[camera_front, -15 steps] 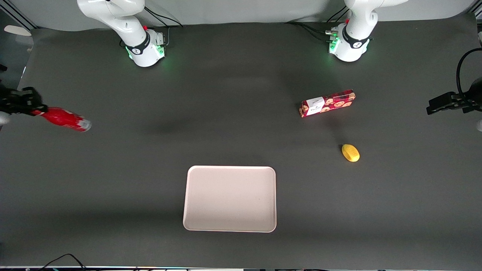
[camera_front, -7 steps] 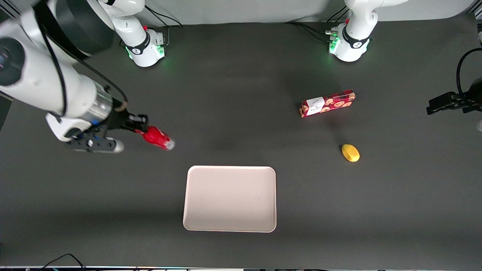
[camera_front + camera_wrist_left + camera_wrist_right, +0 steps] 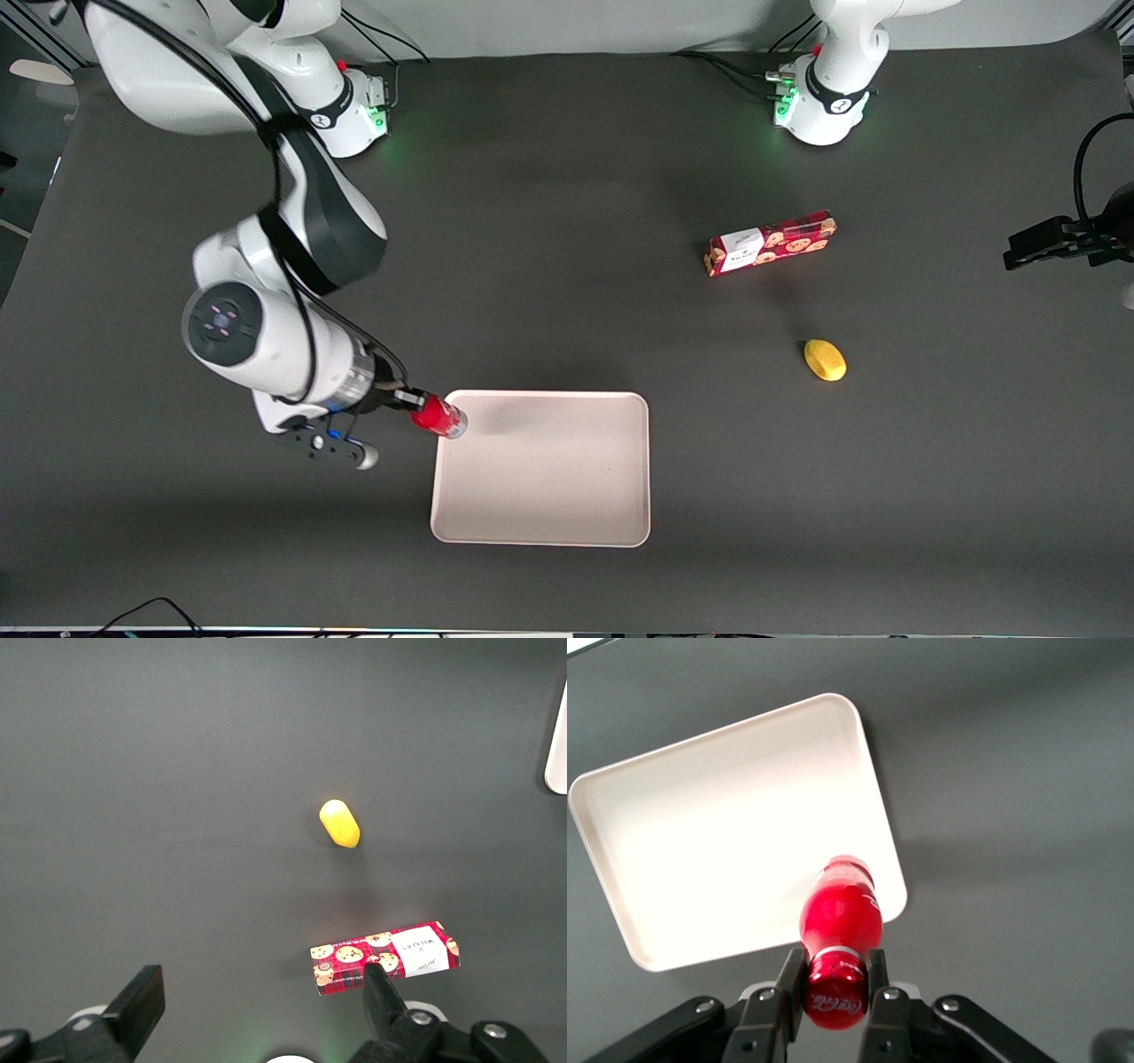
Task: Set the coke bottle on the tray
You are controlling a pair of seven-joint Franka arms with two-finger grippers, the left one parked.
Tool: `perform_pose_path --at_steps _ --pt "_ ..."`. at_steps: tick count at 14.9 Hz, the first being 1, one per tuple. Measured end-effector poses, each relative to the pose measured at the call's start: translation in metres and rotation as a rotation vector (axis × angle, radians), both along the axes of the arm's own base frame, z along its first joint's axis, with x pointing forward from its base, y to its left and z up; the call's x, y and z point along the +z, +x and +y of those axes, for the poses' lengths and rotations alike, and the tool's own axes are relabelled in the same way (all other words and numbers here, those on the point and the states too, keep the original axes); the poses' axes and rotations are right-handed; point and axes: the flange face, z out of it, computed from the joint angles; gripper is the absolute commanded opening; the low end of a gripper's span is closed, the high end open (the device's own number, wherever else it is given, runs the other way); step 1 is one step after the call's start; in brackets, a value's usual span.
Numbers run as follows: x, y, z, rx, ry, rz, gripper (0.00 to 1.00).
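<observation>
My right gripper [image 3: 409, 400] is shut on the cap end of the small red coke bottle [image 3: 437, 416]. It holds the bottle about upright in the air, the silvery base pointing down over the tray's edge on the working arm's side. The pale pinkish-white tray [image 3: 540, 523] lies flat on the dark table, near the front camera. In the right wrist view the fingers [image 3: 790, 979] clamp the bottle's red cap [image 3: 835, 999], the bottle [image 3: 842, 912] hangs over one corner of the tray [image 3: 700, 833].
A red cookie box [image 3: 769, 243] and a yellow lemon-like object [image 3: 824, 360] lie toward the parked arm's end of the table. Both also show in the left wrist view, the box [image 3: 385, 958] and the yellow object [image 3: 339, 822].
The right arm has carried the bottle from the working arm's end of the table toward the tray. The bottle now hangs at the tray's edge. Nothing else moved.
</observation>
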Motion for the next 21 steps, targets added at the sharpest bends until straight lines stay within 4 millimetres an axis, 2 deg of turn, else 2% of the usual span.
perform_pose_path --at_steps 2,6,7,8,9,10,13,15,17,19,21 --pt "-0.029 0.005 0.012 -0.021 -0.014 -0.007 0.00" --pt "-0.063 0.007 0.029 -0.048 -0.069 -0.034 0.00" --pt "-0.067 0.008 0.030 -0.052 -0.070 -0.039 0.14" --pt "-0.070 0.009 0.031 -0.054 -0.069 -0.043 0.57" --pt "-0.073 0.010 0.031 -0.056 -0.065 -0.047 0.87" --pt "-0.076 0.011 0.031 -0.057 -0.065 -0.047 0.98" --pt "-0.074 0.012 0.032 -0.059 -0.059 -0.055 1.00" --pt "-0.065 0.014 0.032 -0.060 -0.053 -0.068 1.00" --pt "-0.045 0.013 0.031 -0.056 -0.060 -0.075 1.00" --pt "-0.002 0.005 0.025 -0.011 -0.085 -0.073 1.00" --pt "0.062 -0.015 0.009 0.058 -0.129 -0.056 1.00"
